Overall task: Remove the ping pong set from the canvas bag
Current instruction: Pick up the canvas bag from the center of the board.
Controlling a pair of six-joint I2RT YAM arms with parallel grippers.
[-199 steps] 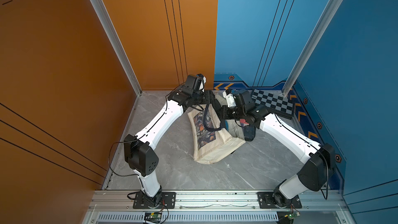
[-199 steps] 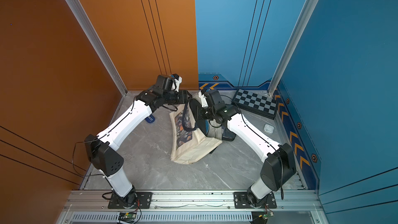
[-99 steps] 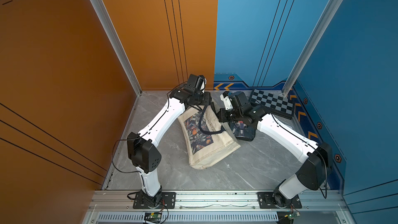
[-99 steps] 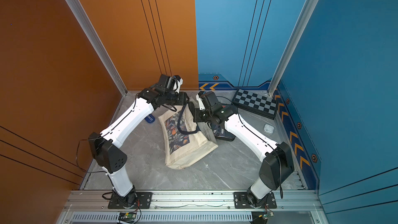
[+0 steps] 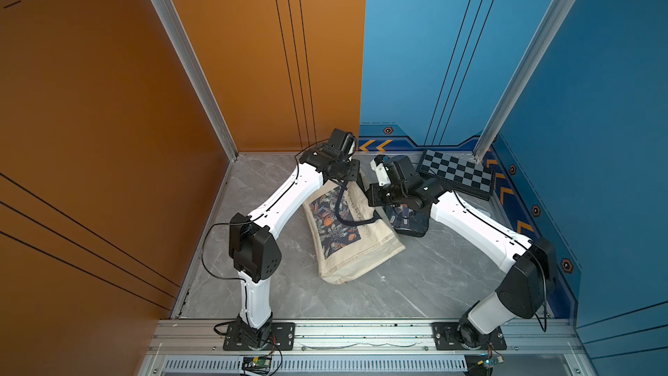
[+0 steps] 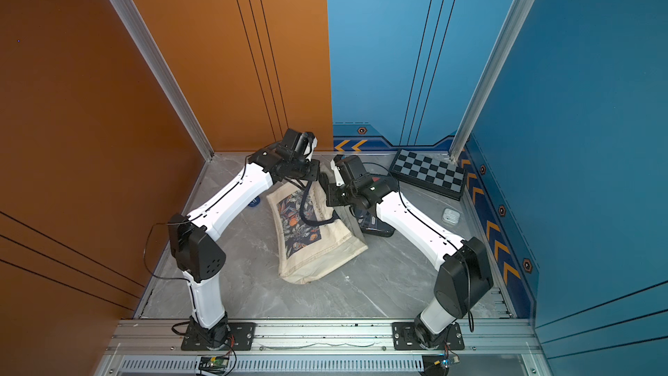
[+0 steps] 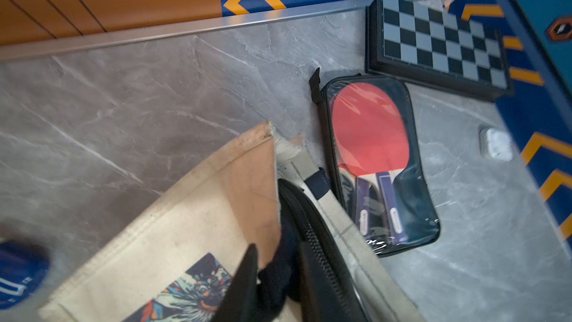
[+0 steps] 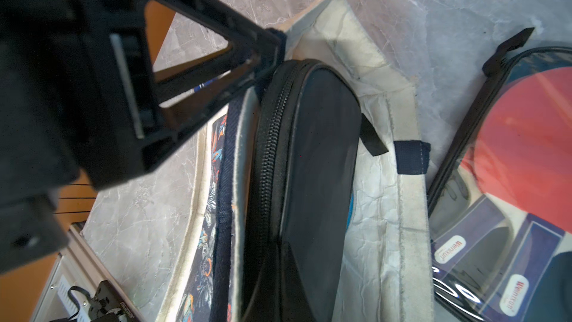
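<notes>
An orange wall [image 5: 108, 103] with thin black lines closes one side and part of the back, meeting a blue wall [image 5: 415, 48] in a straight seam, and metal posts [image 5: 184, 52] run down to the far corners. The floor [image 5: 415, 283] is grey stone-look tile with pale veins, edged below the blue wall by a dark band [image 5: 376, 145] of orange arrows. A metal rail [image 5: 361, 332] crosses the near edge, and the light is even and soft

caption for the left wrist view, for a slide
Red-paddle pouch on the floor beside the chequered board; a black zipped pouch pokes from the bag
</notes>
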